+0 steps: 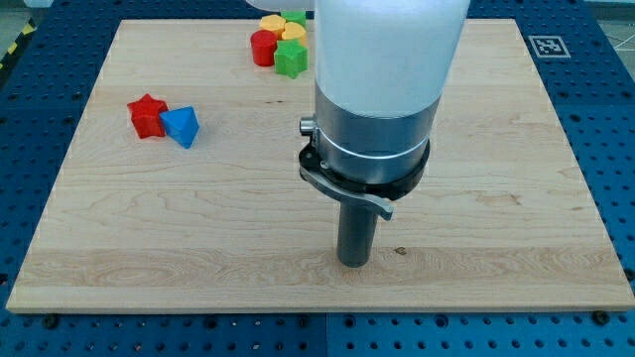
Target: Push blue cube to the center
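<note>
My tip [353,262] rests on the desk [496,198] near the view's bottom centre; no gripper is fitted, only a rod holding nothing. A blue triangle lies well apart toward the view's upper left, touching a red star [147,115]. A red cylinder [263,47], green star [291,59] and yellow blocks [283,22] cluster at the view's top edge.
</note>
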Action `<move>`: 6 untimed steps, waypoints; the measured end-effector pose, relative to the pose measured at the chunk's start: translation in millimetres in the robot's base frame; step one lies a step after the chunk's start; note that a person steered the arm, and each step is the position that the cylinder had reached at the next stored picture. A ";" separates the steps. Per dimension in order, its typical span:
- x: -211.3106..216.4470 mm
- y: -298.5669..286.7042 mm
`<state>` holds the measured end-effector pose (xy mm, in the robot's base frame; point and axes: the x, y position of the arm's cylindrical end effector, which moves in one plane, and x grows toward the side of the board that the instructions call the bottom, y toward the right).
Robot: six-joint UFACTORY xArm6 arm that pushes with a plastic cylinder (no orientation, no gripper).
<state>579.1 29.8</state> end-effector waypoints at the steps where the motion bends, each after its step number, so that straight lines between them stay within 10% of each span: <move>1: 9.6 -1.3; 4: 37.8 11.2; 6: -34.1 41.1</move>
<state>544.9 70.9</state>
